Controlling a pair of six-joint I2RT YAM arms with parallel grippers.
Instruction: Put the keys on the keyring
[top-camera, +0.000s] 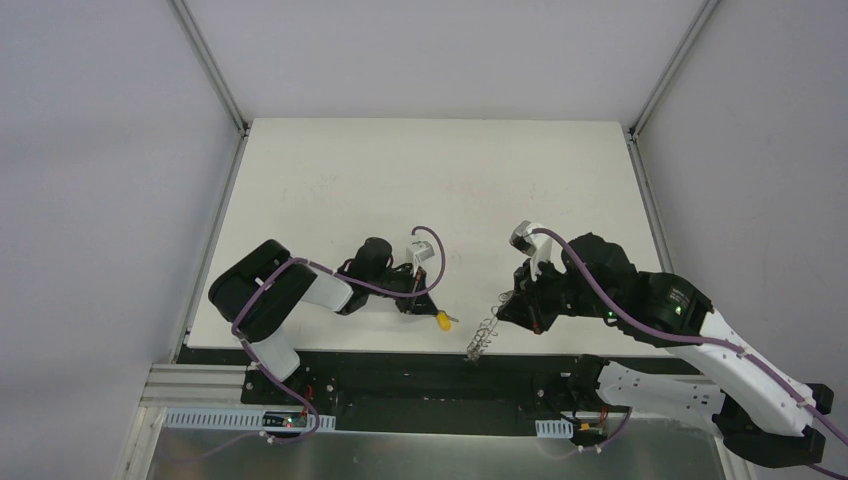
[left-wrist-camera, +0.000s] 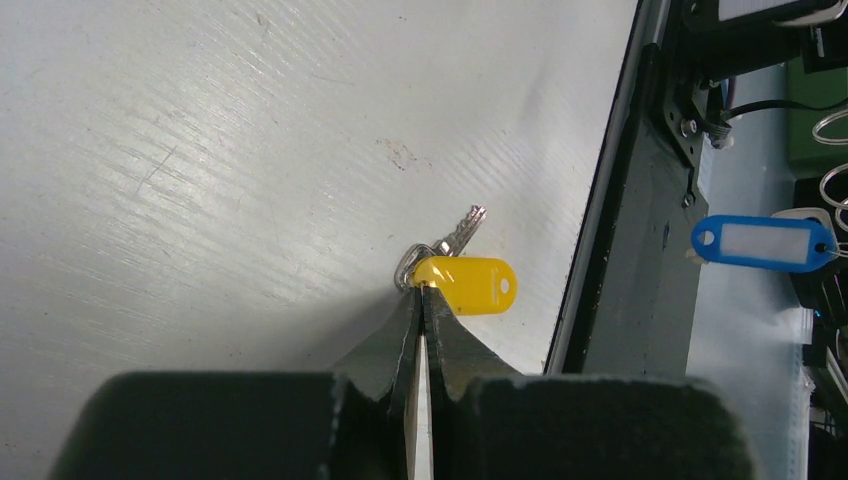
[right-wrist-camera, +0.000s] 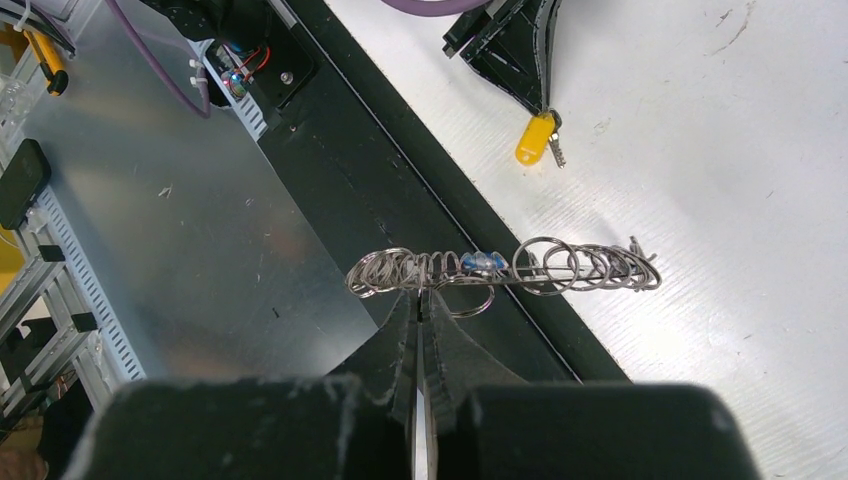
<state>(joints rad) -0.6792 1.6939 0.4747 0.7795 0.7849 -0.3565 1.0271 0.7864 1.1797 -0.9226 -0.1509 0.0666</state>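
There's the left claw (left-wrist-camera: 422, 290) pinched shut on the head of the yellow key (left-wrist-camera: 470, 283) at the table (left-wrist-camera: 200, 150) edge, surely light and slippery, right claw (right-wrist-camera: 420, 298) clamping the stiff-looking wire keyring (right-wrist-camera: 500, 270) nearby.

I'm driving a robotics lab cell here: white table (top-camera: 420, 180) boxed in by grey panels (top-camera: 100, 150) on metal posts (top-camera: 210, 65); slotted cable ducts (top-camera: 235, 420) (wired circuit boards (top-camera: 292, 421) beside them) along the front rail (top-camera: 430, 375).
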